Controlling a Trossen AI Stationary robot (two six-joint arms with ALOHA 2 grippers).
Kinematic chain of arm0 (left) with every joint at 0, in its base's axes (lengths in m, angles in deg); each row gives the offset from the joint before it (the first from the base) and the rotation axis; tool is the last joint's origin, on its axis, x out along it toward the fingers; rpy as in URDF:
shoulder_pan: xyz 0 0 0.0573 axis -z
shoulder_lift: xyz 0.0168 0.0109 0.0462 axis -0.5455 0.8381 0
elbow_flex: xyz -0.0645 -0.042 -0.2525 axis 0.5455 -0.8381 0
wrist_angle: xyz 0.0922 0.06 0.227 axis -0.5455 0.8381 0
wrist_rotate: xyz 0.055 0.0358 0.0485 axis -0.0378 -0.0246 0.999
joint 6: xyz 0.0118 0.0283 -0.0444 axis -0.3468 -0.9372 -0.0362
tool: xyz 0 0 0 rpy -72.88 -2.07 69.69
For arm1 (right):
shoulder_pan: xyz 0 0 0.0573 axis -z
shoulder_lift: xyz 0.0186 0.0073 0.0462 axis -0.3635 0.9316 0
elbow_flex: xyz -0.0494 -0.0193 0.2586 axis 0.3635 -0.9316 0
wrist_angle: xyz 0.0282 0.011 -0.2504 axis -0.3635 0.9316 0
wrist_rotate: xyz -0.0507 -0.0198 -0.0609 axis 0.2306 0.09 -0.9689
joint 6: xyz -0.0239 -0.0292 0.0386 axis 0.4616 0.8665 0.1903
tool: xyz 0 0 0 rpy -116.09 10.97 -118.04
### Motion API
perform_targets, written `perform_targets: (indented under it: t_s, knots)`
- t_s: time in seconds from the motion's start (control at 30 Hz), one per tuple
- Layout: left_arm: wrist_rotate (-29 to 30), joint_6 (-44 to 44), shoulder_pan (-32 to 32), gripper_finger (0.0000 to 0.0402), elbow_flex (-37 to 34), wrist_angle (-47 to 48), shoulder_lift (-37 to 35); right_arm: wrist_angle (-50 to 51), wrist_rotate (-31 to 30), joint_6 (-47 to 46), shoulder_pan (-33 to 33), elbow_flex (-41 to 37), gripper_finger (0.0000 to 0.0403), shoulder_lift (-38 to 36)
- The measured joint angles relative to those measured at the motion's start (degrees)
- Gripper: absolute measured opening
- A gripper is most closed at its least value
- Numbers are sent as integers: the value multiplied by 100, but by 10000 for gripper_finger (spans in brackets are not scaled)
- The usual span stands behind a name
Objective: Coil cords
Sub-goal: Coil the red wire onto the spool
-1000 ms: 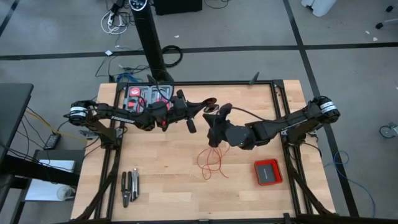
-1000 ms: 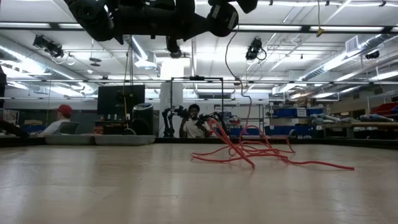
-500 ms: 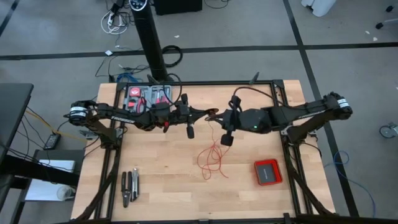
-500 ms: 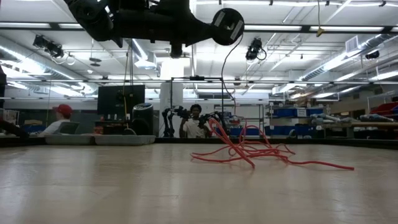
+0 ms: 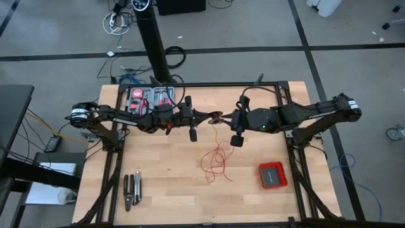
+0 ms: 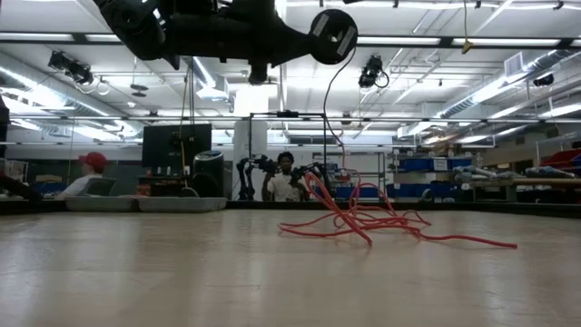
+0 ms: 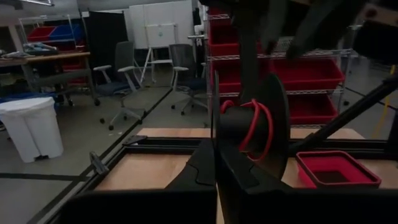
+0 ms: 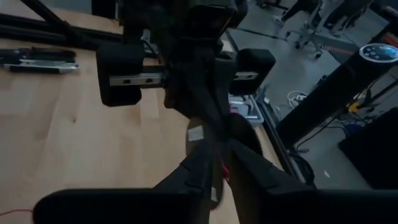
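**Spool held aloft, wire on table**

You have the left gripper [image 5: 214, 116] pinching a black spool [image 7: 252, 134] wound with red wire [image 5: 216, 159]; loose loops lie mid-table. Right gripper [image 5: 223, 118] beside it, fingers: cannot tell. Red box [image 5: 273, 175]: contents unclear. Toolcase [image 5: 147, 99] holds tools.

Both arms are dark, nearly black, built of slim tubes with chunky round joints. The left arm [image 5: 120, 117] shows white lettering and a red patch near its wrist. The right arm [image 5: 297, 114] carries a looping black cable and what may be a tiny green light.
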Motion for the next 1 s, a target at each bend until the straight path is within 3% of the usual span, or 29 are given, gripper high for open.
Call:
perform_targets:
  t_s: [0.13, 0.27, 0.53, 1.0]
  knots:
    - [-263, -208, 1, 1, 0, 14, 0, 320, 116, -101, 35, 0, 70, -52]
    - [-417, -224, 54, 1, 0, 23, 0, 271, 676, -338, 53, 0, 90, -11]
    - [-489, -228, 195, 1, 0, -9, 0, 216, 480, -467, -122, -18, 104, 7]
    - [-305, -221, 214, 1, -22, -10, 6, -1483, 371, -12, 61, -1196, 102, -13]
